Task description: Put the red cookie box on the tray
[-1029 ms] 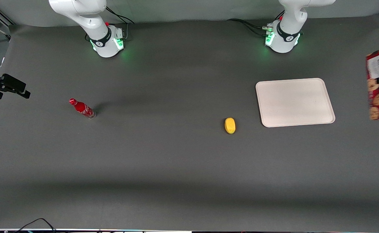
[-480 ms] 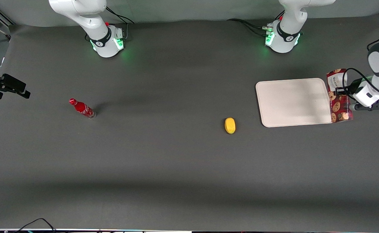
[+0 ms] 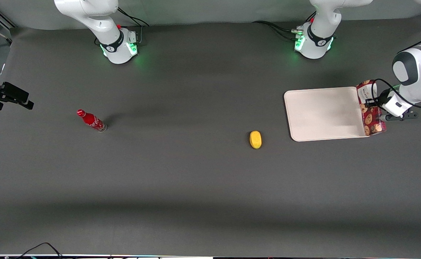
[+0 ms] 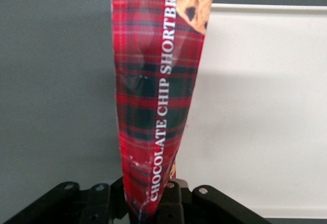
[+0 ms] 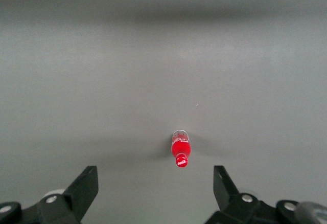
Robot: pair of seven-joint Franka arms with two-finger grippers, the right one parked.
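While the left arm reached in from the right edge of the front view, its hand (image 3: 373, 103) was clamped on the red cookie box (image 3: 370, 108), holding it at the tray's (image 3: 322, 111) edge toward the working arm's end of the table (image 3: 196, 180). The box stood on its long narrow side, its white-labelled end pointing toward the robot bases and its cookie-printed face turned up and outward; whether its lower edge touched the tray's rim or hung just above it could not be told. From the wrist camera the fingers (image 4: 171, 196) pinched the tartan box (image 4: 158, 96) across its thin side, the words "CHOCOLATE CHIP SHORTBREAD" running along it, with the pale tray (image 4: 255, 106) on one side of the box and dark table (image 4: 56, 81) on the other. Near the tray's nearer corner, lower centre-right in the front view, lay a small yellow object (image 3: 255, 139). Well apart, at middle left, a small red bottle (image 3: 91, 120) stood on the table.
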